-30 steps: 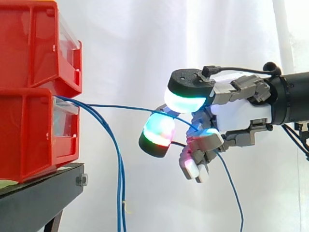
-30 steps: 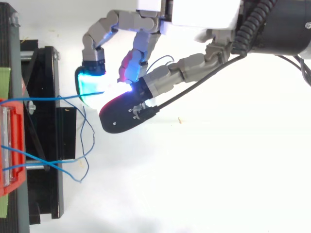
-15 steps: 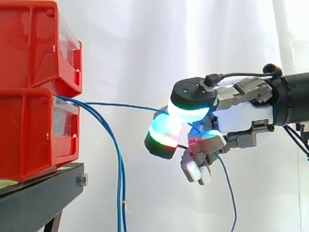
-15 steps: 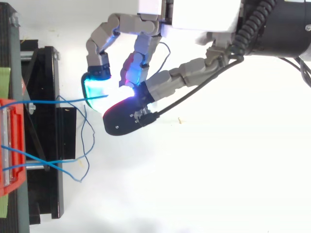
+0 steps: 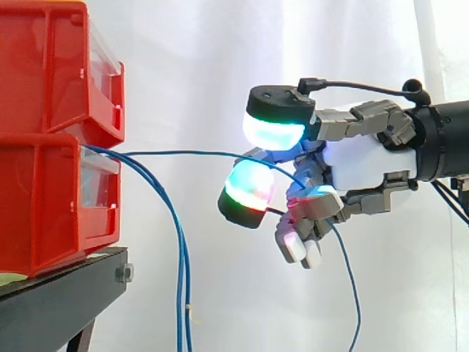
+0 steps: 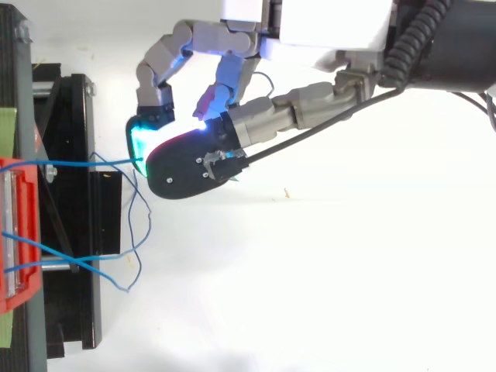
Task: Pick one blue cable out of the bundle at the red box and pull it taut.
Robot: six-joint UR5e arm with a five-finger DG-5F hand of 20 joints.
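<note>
One blue cable (image 5: 183, 152) leaves the lower red box (image 5: 44, 205) and runs nearly level to my hand (image 5: 363, 165), sagging only slightly. It passes through the gap between the upper glowing pad (image 5: 275, 121) and the pad below it (image 5: 245, 194), which stand apart. Behind them the cable goes into the curled lower fingers (image 5: 300, 246) and hangs down at the right. In the top view the same cable (image 6: 85, 163) disappears under the hand (image 6: 325, 19) at its black-backed pad.
Other blue cables (image 5: 179, 257) droop from the box front down past the black stand (image 5: 58, 293); from above they loop loosely (image 6: 132, 232) beside the stand. A second red bin (image 5: 51, 66) sits on top. White curtain lies behind.
The upper pad has lifted off the lower pad, opening a gap around the cable. The hand has shifted slightly up and away from the box, and the cable arches a little more.
</note>
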